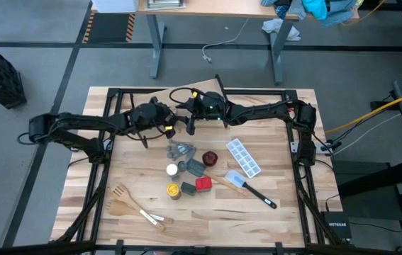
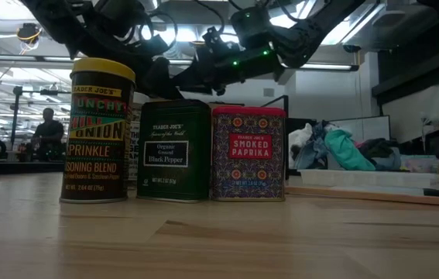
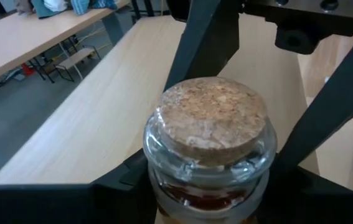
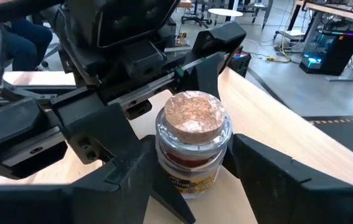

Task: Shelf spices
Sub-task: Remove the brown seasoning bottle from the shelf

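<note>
Left gripper at table's far side, clamped on cork-topped glass jar. Right gripper just beside it, fingers spread around same jar, whether touching unclear. Nearer than both grippers: white-capped jar, yellow-capped jar, dark tin, red tin.

Overall light: bright and even, from overhead room lamps.
Table: soft, short shadows under the arms; pale glare on the wood in the wrist views.
Low view: ceiling lights glow behind; arms show as dark shapes; the near table surface and the room are blurred.
Cork-topped jar: sharp, with small reflections on the glass; background soft.
</note>
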Tool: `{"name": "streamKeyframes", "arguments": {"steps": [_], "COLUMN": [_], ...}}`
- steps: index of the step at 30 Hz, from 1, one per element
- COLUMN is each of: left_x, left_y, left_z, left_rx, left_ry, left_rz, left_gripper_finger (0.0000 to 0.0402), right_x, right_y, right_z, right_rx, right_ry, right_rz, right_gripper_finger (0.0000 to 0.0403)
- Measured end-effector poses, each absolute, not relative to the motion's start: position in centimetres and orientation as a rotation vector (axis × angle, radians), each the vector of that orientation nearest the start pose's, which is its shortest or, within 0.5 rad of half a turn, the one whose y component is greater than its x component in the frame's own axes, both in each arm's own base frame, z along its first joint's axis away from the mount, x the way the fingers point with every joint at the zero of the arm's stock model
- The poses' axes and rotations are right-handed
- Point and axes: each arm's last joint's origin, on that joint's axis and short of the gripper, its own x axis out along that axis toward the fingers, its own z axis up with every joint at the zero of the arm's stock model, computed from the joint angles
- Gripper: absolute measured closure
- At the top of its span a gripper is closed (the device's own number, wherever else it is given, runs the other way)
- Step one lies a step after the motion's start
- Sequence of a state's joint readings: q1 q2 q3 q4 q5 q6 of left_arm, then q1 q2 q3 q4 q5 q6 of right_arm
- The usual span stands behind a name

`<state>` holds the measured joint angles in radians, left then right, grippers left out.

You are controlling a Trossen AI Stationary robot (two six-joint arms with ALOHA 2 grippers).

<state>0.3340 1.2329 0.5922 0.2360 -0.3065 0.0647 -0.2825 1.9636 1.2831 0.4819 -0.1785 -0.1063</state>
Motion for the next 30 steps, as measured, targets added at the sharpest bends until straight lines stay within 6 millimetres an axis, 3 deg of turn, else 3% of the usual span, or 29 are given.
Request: {"name": "streamKeyframes", "arguments": {"steps": [7, 11, 20, 24, 30], "left_x": [22.3, 20.9, 17.2, 16.3, 15.9], "left_y": [8.8, 8.4, 5.1, 3.1, 0.0], "left_z": [23.8, 24.9, 26.8, 27.8, 28.0], "left_rx": [0.054, 0.042, -0.067, -0.117, -0.199], "left_ry": [0.341, 0.33, 0.322, 0.258, 0.235], "left_rz": [0.657, 0.689, 0.604, 0.513, 0.353], "left_gripper_finger": [0.0225, 0.0225, 0.0225, 0.0225, 0.0225], "right_x": [42.7, 42.1, 39.8, 39.1, 38.8], "right_y": [-11.9, -11.6, -10.8, -10.6, -10.4], "right_z": [23.5, 25.4, 29.7, 30.1, 29.1], "right_rx": [-0.053, -0.06, -0.065, -0.05, -0.012], "right_ry": [0.091, 0.064, 0.04, 0.096, 0.218], "right_rz": [-0.091, -0.075, -0.052, -0.037, 0.008], "right_gripper_finger": [0.0182, 0.0182, 0.0182, 0.0182, 0.0182]}}
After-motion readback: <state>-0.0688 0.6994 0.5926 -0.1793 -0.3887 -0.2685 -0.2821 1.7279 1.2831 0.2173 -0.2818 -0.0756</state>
